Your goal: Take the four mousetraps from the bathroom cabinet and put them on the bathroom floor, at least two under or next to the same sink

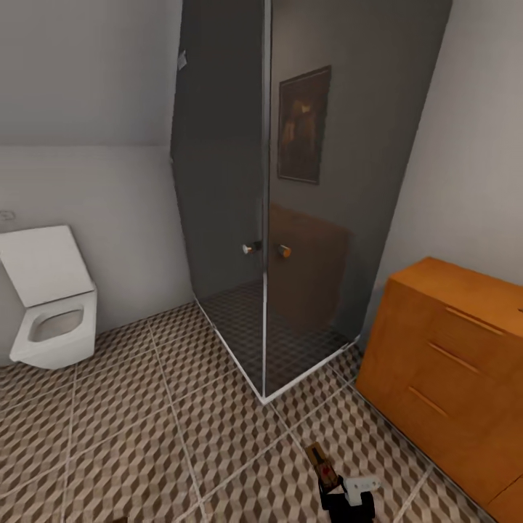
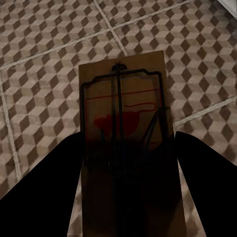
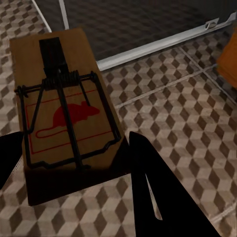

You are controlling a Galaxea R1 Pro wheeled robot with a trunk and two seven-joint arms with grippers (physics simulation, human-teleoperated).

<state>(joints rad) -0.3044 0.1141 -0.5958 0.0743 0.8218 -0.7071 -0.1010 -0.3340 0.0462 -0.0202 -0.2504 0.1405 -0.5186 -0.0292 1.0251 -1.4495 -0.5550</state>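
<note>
Currently your left pincer (image 2: 126, 163) grips a mousetrap (image 2: 126, 108); right pincer (image 3: 74, 163) grips another mousetrap (image 3: 64, 106), floor (image 3: 187, 128) beneath both.

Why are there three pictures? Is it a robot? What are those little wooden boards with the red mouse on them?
Yes, it is a pretend robot inside a computer game world, standing in a bathroom. The big picture comes from a camera on its head. It sees the white toilet, the dark glass shower cabin, the orange-brown wooden cabinet and the cube-patterned tiled floor. The other two pictures come from cameras on its wrists. Each looks along a black two-fingered gripper. The left gripper and the right gripper each hold a flat brown wooden mousetrap with dark wire above the floor. The red mouse is just printed on.
</note>
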